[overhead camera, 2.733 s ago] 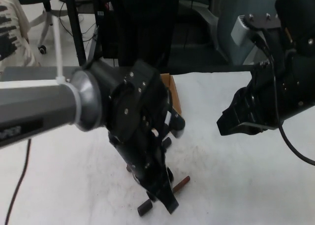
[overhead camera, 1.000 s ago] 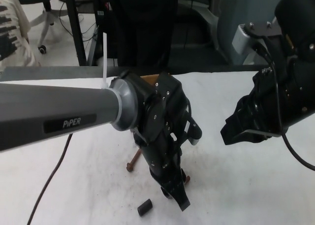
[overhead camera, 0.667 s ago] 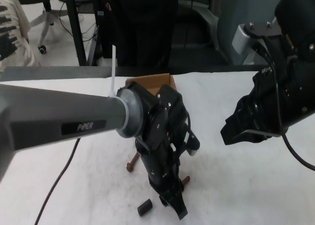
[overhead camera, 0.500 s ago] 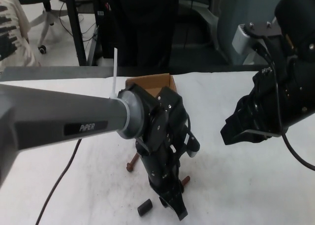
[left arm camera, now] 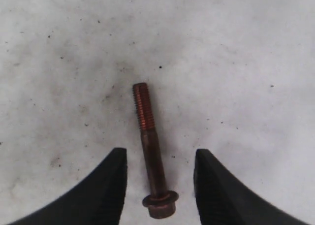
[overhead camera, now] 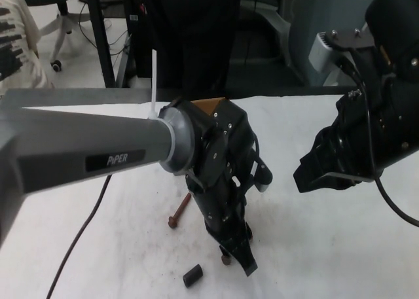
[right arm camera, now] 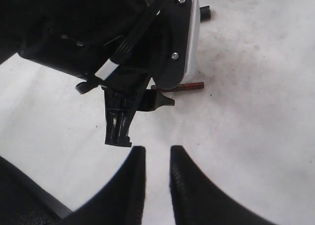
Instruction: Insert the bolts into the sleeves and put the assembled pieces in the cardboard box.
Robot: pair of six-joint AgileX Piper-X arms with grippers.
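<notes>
Left wrist view shows the white bench (left arm camera: 246, 62) under the left gripper (left arm camera: 159, 156), jaws released and spread wide. The right gripper (right arm camera: 157, 158) is narrowly parted, grasping nothing. Between the left jaws lies a copper-coloured flanged bolt (left arm camera: 149, 136), touching neither, with its head deepest in and its threaded tip beyond the fingertips.

The left arm (overhead camera: 98, 155) hides most of the box (overhead camera: 211, 105). Nearer than the box, a bolt (overhead camera: 178, 211) runs under that arm. The left tool (overhead camera: 236, 256) covers a second bolt (right arm camera: 191, 86), leaving one end showing.
</notes>
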